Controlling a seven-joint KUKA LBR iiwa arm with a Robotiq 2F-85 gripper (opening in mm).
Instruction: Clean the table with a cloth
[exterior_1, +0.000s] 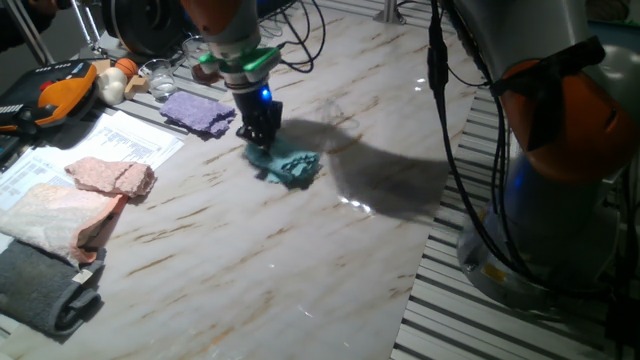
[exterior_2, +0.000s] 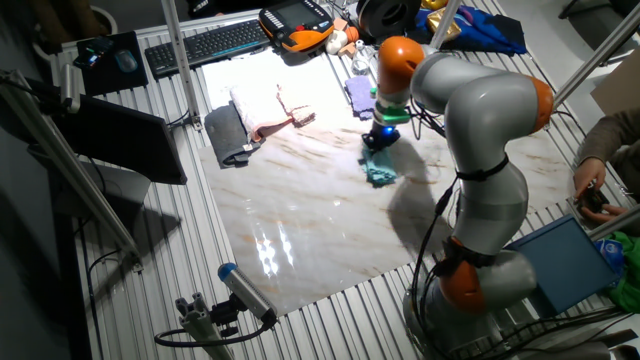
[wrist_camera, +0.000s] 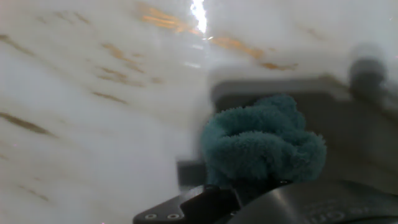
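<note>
The teal fuzzy cloth (exterior_1: 289, 166) lies crumpled on the white marble-veined table (exterior_1: 300, 250), in its far middle part. My gripper (exterior_1: 260, 138) stands upright on the cloth's left end, fingers shut on it and pressing it to the slab. In the other fixed view the cloth (exterior_2: 380, 172) trails out below the gripper (exterior_2: 379, 142). The hand view shows the cloth (wrist_camera: 261, 143) bunched between the dark fingers (wrist_camera: 205, 205) against the table (wrist_camera: 93, 124). The fingertips are hidden in the cloth.
A purple cloth (exterior_1: 198, 110) lies just left of the gripper. Pink cloths (exterior_1: 80, 200) and a grey cloth (exterior_1: 45, 285) sit on the left. A glass (exterior_1: 158, 78), an orange pendant (exterior_1: 55, 95) and papers crowd the far left. Ribbed metal (exterior_1: 480, 320) borders the slab on the right.
</note>
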